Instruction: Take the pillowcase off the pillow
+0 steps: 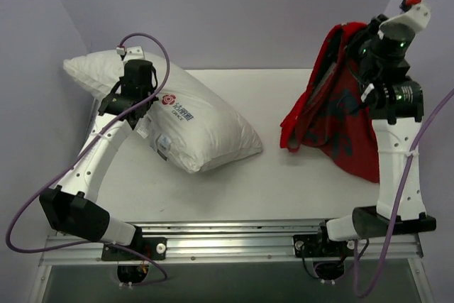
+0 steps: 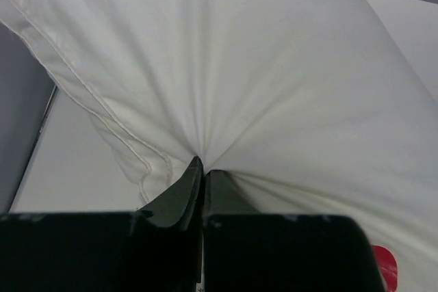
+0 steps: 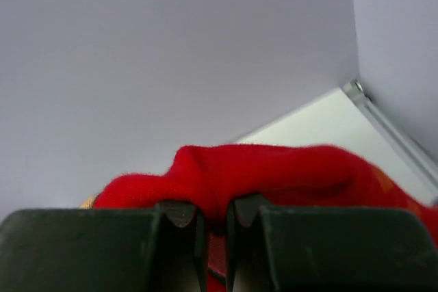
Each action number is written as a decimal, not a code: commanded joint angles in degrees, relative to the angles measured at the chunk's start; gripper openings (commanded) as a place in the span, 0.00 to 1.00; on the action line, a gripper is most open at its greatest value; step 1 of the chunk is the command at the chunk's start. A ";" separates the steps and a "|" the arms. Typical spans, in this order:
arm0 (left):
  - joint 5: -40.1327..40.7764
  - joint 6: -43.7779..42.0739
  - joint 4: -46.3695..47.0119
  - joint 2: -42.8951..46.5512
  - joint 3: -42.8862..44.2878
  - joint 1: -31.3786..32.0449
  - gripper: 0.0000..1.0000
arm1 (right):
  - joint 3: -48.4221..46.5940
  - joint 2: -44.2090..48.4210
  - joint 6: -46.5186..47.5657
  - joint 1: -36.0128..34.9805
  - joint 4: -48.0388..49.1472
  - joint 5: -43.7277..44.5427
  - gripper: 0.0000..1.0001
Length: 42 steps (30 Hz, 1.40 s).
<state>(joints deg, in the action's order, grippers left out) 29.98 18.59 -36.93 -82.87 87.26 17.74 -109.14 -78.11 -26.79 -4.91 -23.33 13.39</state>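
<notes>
- where were they?
- pillowcase (image 1: 333, 111) hung at the right, pinched in the right hand (image 3: 213, 210); left hand (image 2: 204, 169) clamped the pillow (image 1: 206, 129) on the worktop (image 1: 284, 182).
- handling?
- soft, light, floppy; probably best gripped at a hem.

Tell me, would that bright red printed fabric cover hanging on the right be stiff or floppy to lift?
Probably floppy: the bright red fabric cover hangs in loose folds from the right arm's fingers. Likely light too, since one small pinch of cloth seems to hold it up.
</notes>
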 commanded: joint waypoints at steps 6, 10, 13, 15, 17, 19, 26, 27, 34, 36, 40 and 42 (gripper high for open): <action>-1.76 -0.13 6.60 0.87 -1.30 -1.21 0.02 | -24.90 -9.09 7.71 0.16 1.43 -22.06 0.00; -2.11 -0.04 7.13 2.01 -2.53 -1.21 0.02 | -19.89 -3.39 6.57 0.16 8.72 -30.25 0.00; -2.38 -0.66 10.29 3.76 -5.07 -1.21 0.02 | -14.11 1.53 5.43 0.16 13.12 -30.27 0.00; -3.43 -1.27 10.04 4.03 -5.70 -1.21 0.02 | -11.19 3.92 4.64 0.16 16.63 -28.60 0.00; -3.26 -0.58 8.46 3.86 -5.88 -1.21 0.02 | -7.67 6.63 4.29 0.16 18.58 -27.63 0.00; -2.38 0.65 6.01 4.64 -7.10 -1.21 0.14 | -5.39 8.40 3.23 0.16 20.16 -24.66 0.00; -2.03 3.12 5.38 17.11 -14.48 -1.21 0.82 | 2.26 11.84 4.89 0.16 24.30 -9.39 0.00; -1.94 3.12 4.50 20.09 -14.66 -1.21 0.88 | 2.88 11.75 5.25 0.16 22.21 -5.60 0.00; -4.83 0.13 -0.95 29.86 -14.67 -1.30 0.94 | 10.43 5.97 6.75 0.77 13.85 25.35 0.00; -5.28 -0.22 -3.57 32.40 -14.67 -1.30 0.94 | 11.75 4.02 6.57 2.35 11.66 29.93 0.00; -6.07 -0.22 -7.54 36.02 -14.40 -1.30 0.94 | 11.58 -1.60 0.60 13.76 4.18 23.73 0.00; -6.95 -0.48 -9.90 37.33 -14.05 -1.30 0.94 | 12.20 -2.40 -0.98 19.74 2.69 18.37 0.09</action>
<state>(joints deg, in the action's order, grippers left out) 25.04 19.20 -41.91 -47.18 71.88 16.75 -96.51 -81.47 -23.99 7.68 -17.87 32.47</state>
